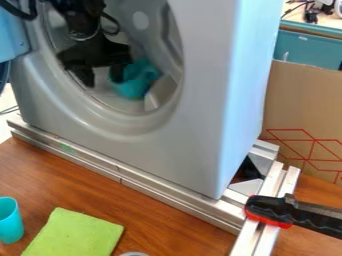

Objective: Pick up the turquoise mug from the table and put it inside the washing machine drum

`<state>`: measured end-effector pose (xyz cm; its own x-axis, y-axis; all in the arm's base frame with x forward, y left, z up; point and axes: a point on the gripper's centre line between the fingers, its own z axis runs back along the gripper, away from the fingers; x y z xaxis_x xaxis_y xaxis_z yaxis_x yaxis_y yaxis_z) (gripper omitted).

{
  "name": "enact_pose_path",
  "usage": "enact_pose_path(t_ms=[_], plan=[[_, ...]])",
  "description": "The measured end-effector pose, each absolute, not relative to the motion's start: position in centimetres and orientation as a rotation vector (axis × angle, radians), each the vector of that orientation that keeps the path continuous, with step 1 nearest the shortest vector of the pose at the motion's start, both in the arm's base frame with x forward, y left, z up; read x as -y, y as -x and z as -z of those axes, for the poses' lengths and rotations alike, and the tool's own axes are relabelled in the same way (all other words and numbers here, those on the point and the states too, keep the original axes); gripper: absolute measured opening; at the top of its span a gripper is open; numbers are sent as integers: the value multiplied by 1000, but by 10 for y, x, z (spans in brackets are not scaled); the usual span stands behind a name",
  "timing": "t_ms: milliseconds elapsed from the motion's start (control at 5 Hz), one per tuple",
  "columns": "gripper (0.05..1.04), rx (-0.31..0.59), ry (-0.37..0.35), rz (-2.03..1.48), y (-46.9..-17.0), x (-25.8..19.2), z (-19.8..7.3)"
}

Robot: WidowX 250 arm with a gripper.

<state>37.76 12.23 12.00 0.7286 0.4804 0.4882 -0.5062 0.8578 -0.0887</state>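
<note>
Teal cloth (141, 82) lies near the lower-right edge of a gray washing machine's (204, 90) drum (150, 42), beside the open black end effector (102, 77); a green cloth (75, 235) lies flat on the wooden bench (157, 227).

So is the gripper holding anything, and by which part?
Nothing: the gripper is open at the washer drum, one finger overlapping the teal item in view. Can't tell if they touch.

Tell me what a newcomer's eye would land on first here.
Probably the big grey washing machine, with the black gripper open inside it, right by a teal cloth. Next, the bright green cloth on the wooden table, and the turquoise cup at the view's left edge.
</note>
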Motion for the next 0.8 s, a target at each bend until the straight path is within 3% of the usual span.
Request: enact_pose_path(t_ms=[200,400,600,800], plan=[[1016,527,-45,-532,-375,-120,-123],[1009,526,-43,-527,-367,-117,-133],[1008,465,-60,-429,-348,-110,-145],[1008,455,-85,-380,-310,-101,-159]])
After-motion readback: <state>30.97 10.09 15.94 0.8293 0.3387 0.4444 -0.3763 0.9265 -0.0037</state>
